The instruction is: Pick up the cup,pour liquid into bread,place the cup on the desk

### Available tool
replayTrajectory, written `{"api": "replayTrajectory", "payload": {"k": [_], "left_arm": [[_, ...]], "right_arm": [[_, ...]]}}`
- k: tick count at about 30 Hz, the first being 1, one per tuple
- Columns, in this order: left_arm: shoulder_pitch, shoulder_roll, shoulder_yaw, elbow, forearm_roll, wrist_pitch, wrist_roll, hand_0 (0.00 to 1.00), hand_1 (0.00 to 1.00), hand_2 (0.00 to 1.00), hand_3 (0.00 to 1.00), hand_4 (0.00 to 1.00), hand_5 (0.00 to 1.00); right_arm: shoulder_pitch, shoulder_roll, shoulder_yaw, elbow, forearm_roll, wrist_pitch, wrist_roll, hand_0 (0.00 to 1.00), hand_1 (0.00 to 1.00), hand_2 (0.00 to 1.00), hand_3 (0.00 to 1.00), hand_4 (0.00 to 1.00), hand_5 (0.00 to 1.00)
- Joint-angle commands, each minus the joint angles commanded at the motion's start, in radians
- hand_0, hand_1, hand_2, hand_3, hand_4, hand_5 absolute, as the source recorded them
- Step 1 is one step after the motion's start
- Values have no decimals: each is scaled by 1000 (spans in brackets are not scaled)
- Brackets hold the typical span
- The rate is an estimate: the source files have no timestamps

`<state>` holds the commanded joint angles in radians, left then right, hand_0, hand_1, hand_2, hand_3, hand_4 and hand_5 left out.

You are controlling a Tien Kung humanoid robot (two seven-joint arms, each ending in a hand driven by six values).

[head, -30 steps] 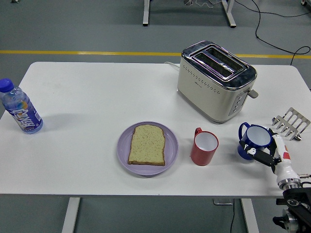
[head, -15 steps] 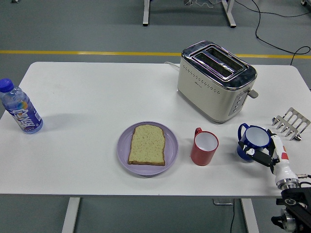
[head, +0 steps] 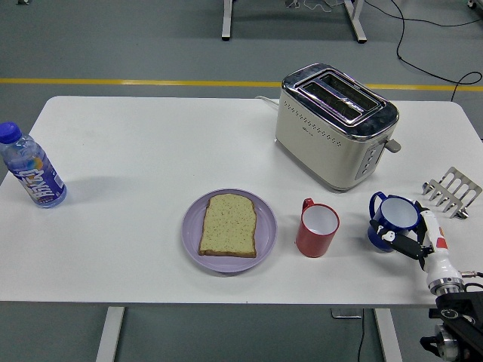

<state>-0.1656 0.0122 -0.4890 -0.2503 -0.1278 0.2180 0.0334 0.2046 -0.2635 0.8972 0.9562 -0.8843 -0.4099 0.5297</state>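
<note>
Head view: blue cup (head: 394,219), white inside, beside right robot hand (head: 419,240).

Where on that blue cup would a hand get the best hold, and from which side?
Probably around the body of the blue cup, coming from the right. It stands upright with its handle toward the upper left, so the rounded right wall is free, and the right hand already sits against that side. The red mug to its left stands clear of it.
</note>
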Motion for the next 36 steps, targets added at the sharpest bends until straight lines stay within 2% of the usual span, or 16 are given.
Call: {"api": "replayTrajectory", "payload": {"k": [18, 36], "left_arm": [[-1, 2, 4, 0, -4, -1, 0, 690, 756, 773, 611, 396, 998], [-1, 1, -1, -1, 5, 1, 5, 690, 756, 773, 611, 396, 998]], "right_arm": [[12, -6, -53, -19, 51, -2, 19, 448, 413, 531, 514, 706, 2], [12, -8, -60, -28, 59, 9, 16, 448, 416, 535, 517, 706, 2]]}}
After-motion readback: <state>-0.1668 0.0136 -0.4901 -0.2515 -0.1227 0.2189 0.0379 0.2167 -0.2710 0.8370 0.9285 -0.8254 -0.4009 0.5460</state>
